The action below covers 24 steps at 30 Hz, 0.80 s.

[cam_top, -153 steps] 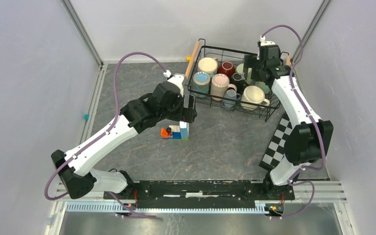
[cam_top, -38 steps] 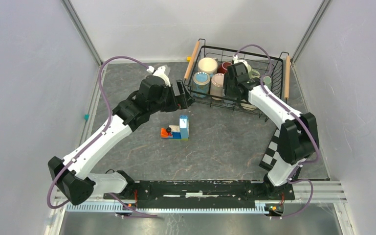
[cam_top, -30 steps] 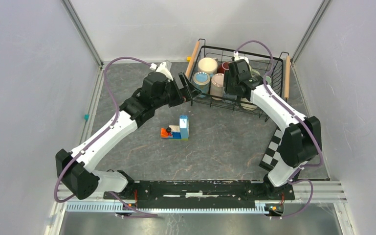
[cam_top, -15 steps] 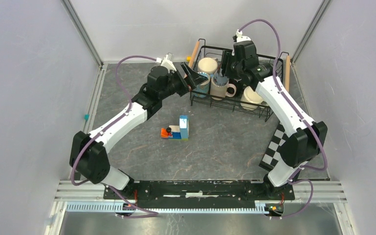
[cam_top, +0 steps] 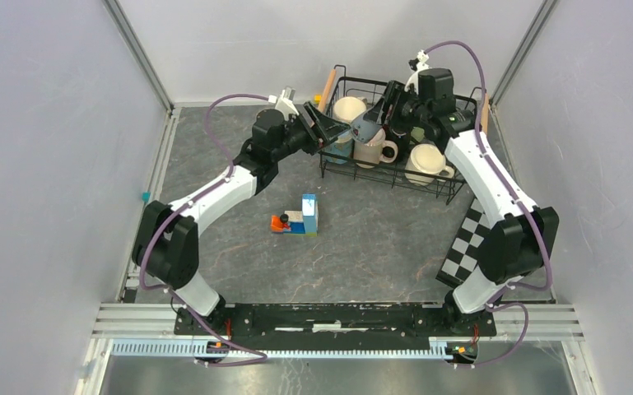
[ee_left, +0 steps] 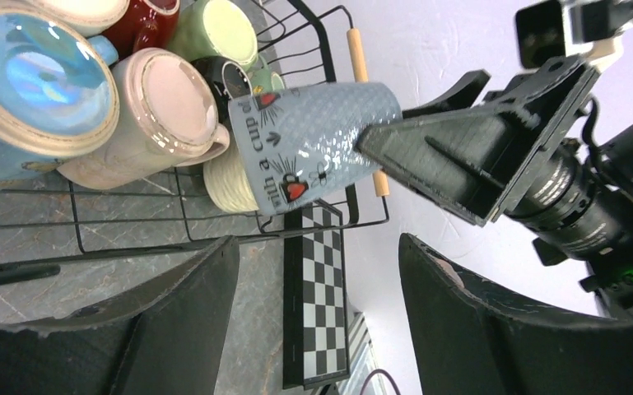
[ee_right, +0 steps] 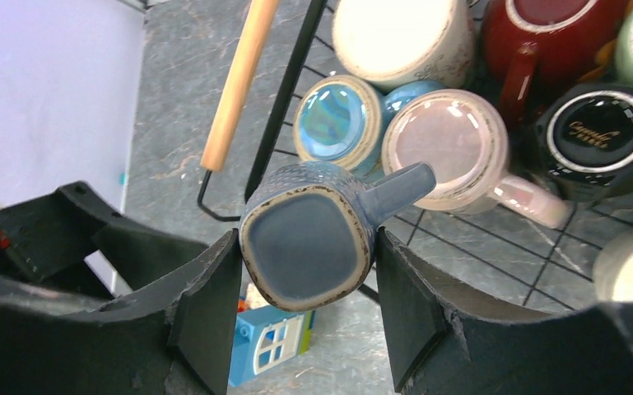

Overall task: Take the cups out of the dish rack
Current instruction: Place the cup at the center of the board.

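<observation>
Right pincer (ee_right: pixel 305 240): we see it clenched on a grey-blue dimpled ceramic mug (ee_left: pixel 313 144) above the black wire dish rack (cam_top: pixel 383 178).
Left pincer (ee_left: pixel 317 247): spread wide, holding nothing.

Bench (cam_top: pixel 379 239) open at 6 o'clock of dish rack (cam_top: pixel 372 81); toy blocks (cam_top: pixel 296 220) sit at 8. Cups (cam_top: pixel 422 160) packed under my grey mug (cam_top: pixel 368 127); left fingers (ee_left: pixel 494 329) crowd its 9.
</observation>
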Tool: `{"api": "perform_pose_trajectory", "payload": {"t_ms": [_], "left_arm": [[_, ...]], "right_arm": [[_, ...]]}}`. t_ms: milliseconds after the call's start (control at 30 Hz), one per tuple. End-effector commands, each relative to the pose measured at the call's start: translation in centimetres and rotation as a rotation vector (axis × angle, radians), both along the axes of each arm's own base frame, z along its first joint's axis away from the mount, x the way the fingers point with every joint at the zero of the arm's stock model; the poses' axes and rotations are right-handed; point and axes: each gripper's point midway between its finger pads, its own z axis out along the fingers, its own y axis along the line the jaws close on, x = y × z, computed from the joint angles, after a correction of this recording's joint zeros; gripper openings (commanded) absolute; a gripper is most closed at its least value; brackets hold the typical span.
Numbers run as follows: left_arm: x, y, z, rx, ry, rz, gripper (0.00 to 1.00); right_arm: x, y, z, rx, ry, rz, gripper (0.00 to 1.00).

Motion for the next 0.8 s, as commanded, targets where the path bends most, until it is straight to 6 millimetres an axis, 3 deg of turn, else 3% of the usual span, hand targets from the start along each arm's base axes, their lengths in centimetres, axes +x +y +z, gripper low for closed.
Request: {"api": "perform_pose_trajectory", "payload": {"t_ms": [0, 167, 367, 767], "left_arm": [[0.0, -0.4, 2.5, -0.110, -0.052, -0.051, 0.76], [-0.1, -1.0, 3.1, -0.148, -0.049, -0.090, 0.75], [-0.4, -0.9, 3.5, -0.184, -0.028, -0.092, 0.73], [-2.5, -1.2, 6.8, -0.359, -0.005, -0.187, 0.59]], "right_arm": [[-1.4, 1.9, 5.8, 0.215, -0.134, 0.115, 0.23], [-2.3, 3.0, 6.3, 0.331, -0.130, 0.186, 0.23], [-2.8, 2.9, 6.7, 0.399, -0.140, 0.206, 0.23], [-5.0, 4.4, 7.7, 0.591, -0.155, 0.340, 0.23]]}}
